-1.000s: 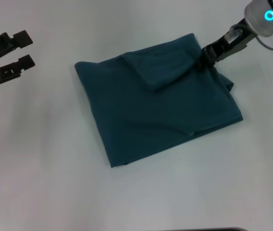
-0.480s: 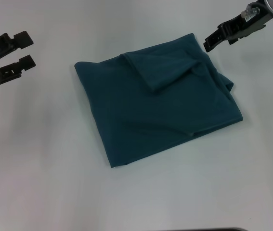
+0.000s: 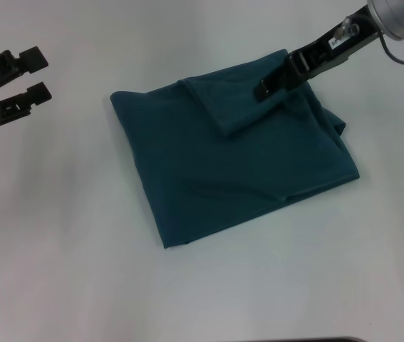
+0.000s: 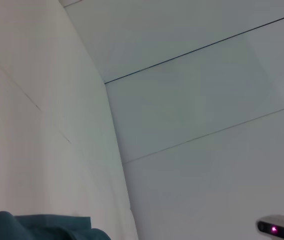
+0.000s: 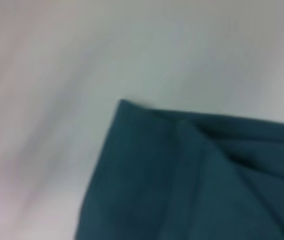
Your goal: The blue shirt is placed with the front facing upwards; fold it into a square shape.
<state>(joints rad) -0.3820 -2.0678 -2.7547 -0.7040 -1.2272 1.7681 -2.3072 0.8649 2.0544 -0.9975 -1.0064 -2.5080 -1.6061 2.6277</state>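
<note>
1 garment, the blue shirt (image 3: pixel 234 160), already folded to a rough quadrilateral mid-table, long axis from 8 o'clock to 2 o'clock. Right gripper (image 3: pixel 267 88) low over the loose flap toward 1 o'clock (contact with cloth not certain), finger state impossible to tell. Left gripper (image 3: pixel 36 70) parked well apart at 9 o'clock, fingers spread, holding nothing. Clearly nearer: the right.
</note>
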